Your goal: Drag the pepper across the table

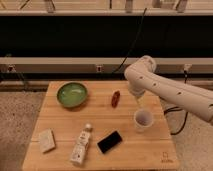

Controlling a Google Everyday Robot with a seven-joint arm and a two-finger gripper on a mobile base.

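Observation:
The pepper (115,98) is small, dark red-brown and elongated. It lies on the light wooden table (60,122) near the far edge, right of the green bowl (72,94). My white arm (170,92) reaches in from the right and bends down. The gripper (137,102) hangs at its end, right of the pepper and apart from it, just above the white cup (143,120).
A white bottle (81,145) lies on its side near the front, with a black phone-like slab (109,142) to its right. A pale sponge-like block (47,140) sits at the front left. Cables hang behind the table at the right.

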